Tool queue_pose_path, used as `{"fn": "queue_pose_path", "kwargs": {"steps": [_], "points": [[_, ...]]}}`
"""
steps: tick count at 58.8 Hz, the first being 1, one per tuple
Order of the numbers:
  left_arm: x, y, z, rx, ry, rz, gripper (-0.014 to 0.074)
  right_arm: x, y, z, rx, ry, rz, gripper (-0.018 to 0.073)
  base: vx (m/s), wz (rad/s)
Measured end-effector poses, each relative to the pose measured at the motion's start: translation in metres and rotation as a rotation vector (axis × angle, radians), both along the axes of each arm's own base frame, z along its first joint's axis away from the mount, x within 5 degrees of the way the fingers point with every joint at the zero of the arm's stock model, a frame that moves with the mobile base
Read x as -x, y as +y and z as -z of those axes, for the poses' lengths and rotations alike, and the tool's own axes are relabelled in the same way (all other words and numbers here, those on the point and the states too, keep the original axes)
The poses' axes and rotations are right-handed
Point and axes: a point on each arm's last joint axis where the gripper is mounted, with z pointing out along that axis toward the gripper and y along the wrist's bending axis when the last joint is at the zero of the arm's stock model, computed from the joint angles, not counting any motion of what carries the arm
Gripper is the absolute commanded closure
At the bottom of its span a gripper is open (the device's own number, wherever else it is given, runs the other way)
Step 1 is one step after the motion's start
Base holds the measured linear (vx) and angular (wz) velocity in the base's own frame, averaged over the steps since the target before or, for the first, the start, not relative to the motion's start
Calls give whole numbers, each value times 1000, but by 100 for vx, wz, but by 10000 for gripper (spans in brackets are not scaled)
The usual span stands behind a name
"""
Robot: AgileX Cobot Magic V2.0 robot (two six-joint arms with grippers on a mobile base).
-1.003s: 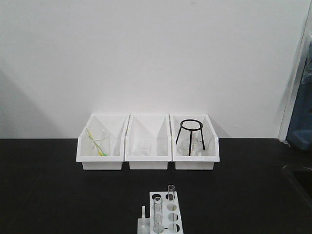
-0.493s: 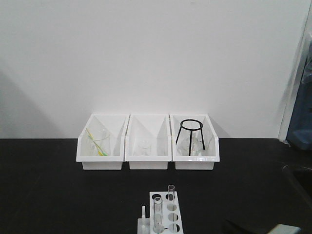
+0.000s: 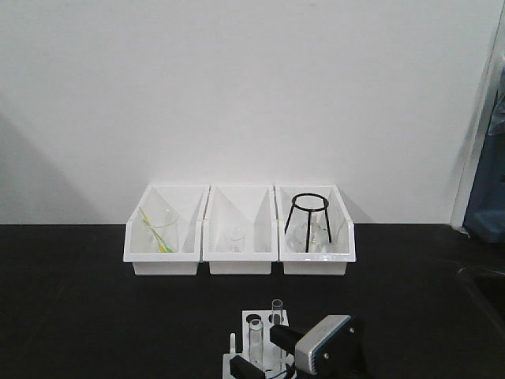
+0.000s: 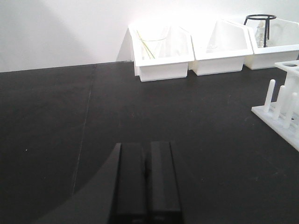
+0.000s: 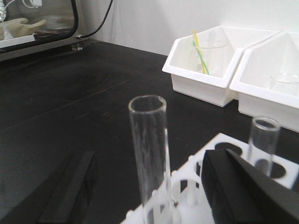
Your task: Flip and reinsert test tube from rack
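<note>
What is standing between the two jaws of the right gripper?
The test tube, upright in the rack, touching neither; the right wrist view shows it.

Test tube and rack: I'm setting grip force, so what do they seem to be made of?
The test tube looks like clear colourless glass, smooth and glossy: the table shows through it and its rim glints; clear plastic cannot be ruled out. The rack looks like white moulded plastic: opaque, softly shiny, with rounded pegs.

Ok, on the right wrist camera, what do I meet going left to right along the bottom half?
Dark gripper finger → test tube → thinner tube. The other finger overlaps the thinner tube, so it is left out.
</note>
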Motion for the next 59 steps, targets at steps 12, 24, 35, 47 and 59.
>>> {"fn": "queue_pose_path", "kwargs": {"steps": [12,24,35,47,59], "points": [[0,0,0,0,0,0,602,-18,11,7,2,-13,-17,98,0,0],[0,0,0,0,0,0,602,-22,14,6,-1,-21,-18,387,0,0],[0,0,0,0,0,0,602,-22,14,6,-4,-23,-18,575,0,0],[0,0,0,0,0,0,602,-21,13,-5,-18,-20,-13,574,0,0],[0,0,0,0,0,0,602,-10,4,-77,-85,-97,21,573,0,0]]}}
